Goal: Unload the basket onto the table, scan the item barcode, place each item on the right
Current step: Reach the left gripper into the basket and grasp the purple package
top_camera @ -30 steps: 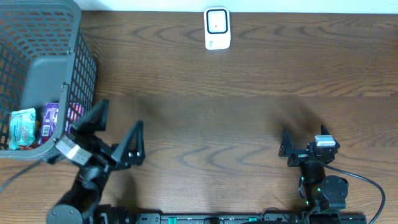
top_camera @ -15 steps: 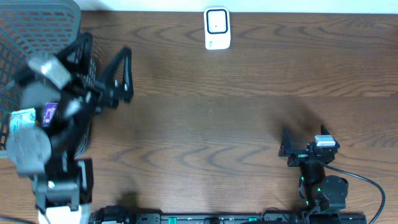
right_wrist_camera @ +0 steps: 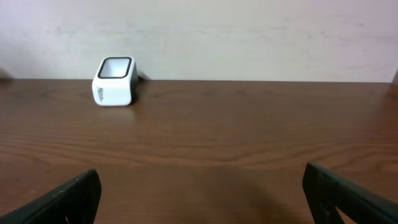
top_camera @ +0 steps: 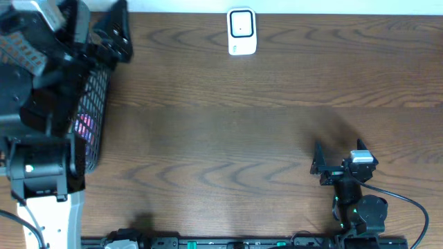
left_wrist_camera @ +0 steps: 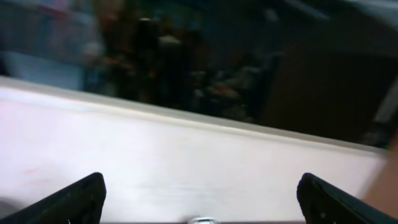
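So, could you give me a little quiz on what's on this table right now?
1. True or false: the white scanner stands at the far edge of the table, away from both claws.
2. Fill in: the right claw is ___ and holds nothing.
3. Which claw is raised by the mesh basket? A) left claw B) right claw C) neither
Key: 1 true; 2 open; 3 A.

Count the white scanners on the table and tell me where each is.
1. The scanner stands at the table's far edge, near the middle. The left arm covers most of the basket, so more may be hidden.
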`<state>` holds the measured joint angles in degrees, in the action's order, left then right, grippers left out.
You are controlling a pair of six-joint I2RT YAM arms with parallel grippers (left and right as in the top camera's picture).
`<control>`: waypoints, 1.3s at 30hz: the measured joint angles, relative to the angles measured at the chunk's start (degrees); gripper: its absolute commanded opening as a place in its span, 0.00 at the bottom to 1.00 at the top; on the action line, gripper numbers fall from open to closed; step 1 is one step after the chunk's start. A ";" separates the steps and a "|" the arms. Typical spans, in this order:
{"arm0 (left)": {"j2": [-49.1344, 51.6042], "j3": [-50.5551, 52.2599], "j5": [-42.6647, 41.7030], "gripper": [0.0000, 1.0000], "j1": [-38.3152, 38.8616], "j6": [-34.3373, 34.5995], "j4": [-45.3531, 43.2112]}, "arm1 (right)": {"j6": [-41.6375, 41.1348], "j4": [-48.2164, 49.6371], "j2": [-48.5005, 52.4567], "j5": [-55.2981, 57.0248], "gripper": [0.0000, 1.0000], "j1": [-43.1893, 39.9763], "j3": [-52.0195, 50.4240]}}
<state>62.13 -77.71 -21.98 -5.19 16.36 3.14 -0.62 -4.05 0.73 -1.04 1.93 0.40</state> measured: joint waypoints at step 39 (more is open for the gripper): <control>25.00 -0.92 36.98 0.98 -22.88 -10.56 43.47 | 0.02 0.02 0.00 0.00 0.99 0.00 0.00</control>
<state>87.13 -78.63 15.00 -28.08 5.80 46.61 -0.60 -4.03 0.73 -1.04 1.93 0.40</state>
